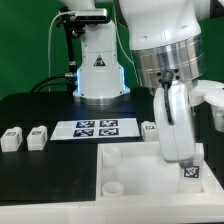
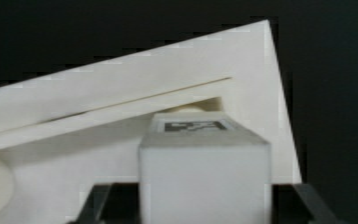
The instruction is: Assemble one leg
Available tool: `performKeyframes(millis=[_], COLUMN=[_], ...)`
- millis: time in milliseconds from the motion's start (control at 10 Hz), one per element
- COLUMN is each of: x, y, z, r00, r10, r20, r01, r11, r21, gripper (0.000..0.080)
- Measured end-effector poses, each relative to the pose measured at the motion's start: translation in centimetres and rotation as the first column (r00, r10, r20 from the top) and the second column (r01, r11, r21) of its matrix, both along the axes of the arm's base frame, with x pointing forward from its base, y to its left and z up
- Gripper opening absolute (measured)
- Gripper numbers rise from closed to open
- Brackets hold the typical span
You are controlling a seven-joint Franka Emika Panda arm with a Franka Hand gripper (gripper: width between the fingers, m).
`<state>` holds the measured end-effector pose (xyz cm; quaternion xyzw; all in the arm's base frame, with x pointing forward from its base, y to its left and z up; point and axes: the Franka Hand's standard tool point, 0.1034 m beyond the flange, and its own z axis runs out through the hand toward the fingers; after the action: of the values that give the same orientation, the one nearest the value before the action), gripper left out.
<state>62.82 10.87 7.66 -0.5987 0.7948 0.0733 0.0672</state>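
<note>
Your end effector is closed on a leg — you see it held upright above the large white tray, near a corner, fiducial tag facing out. No readable writing, only tags. Three more legs sit on the black tabletop beside the marker board.

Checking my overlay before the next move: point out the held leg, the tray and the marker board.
held leg (image 1: 187,165), exterior view, its tagged lower end.
tray (image 1: 130,185), exterior view, bare top face.
marker board (image 1: 97,128), exterior view, middle tags.
</note>
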Motion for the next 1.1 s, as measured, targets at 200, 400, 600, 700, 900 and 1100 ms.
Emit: performKeyframes(millis=[200, 400, 600, 700, 900, 1100], x=[0.0, -0.1, -0.2, -0.3, -0.7, -0.7], y=[0.0, 0.0, 0.5, 0.9, 1.6, 2.2], z=[0.1, -0.1, 0.2, 0.7, 2.4, 4.0], r00=[0.996, 0.998, 0.999, 1.0, 1.0, 0.998], r10=[-0.088, -0.068, -0.052, -0.028, 0.026, 0.052], r20=[-0.014, -0.015, -0.01, -0.003, 0.01, 0.018], r01=[0.087, 0.068, 0.052, 0.028, -0.026, -0.052], r11=[0.996, 0.998, 0.999, 1.0, 1.0, 0.999], r21=[-0.018, -0.017, -0.016, -0.014, -0.006, 0.002], gripper=[0.0293, 0.0294, 0.0508, 0.0619, 0.0641, 0.0648])
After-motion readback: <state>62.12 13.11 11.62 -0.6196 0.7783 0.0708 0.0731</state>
